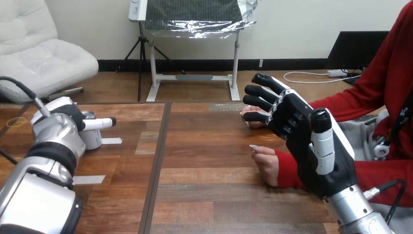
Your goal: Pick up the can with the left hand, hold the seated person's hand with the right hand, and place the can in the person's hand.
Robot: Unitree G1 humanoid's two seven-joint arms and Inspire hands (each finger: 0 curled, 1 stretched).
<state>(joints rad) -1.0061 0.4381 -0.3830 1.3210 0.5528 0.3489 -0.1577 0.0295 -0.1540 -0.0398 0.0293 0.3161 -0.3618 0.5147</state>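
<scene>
A silver can (93, 140) stands on the wooden table (209, 195) at the left. My left hand (73, 114) is right against the can's near side, and my wrist hides most of the hand. My right hand (297, 126) is raised at the right, open, with its fingers spread and pointing left. Below its palm, the person's nearer hand (265, 165) rests on the table in a loose fist, with a red sleeve. The person's farther hand (251, 125) shows just beyond my right fingertips. I see no grasp on either of the person's hands.
Two white tape strips (112, 141) (88, 179) lie on the table near the can. A thin yellow ring (17, 122) lies at the far left. A dark seam (156, 165) runs down the table's middle. The person sits at the right side.
</scene>
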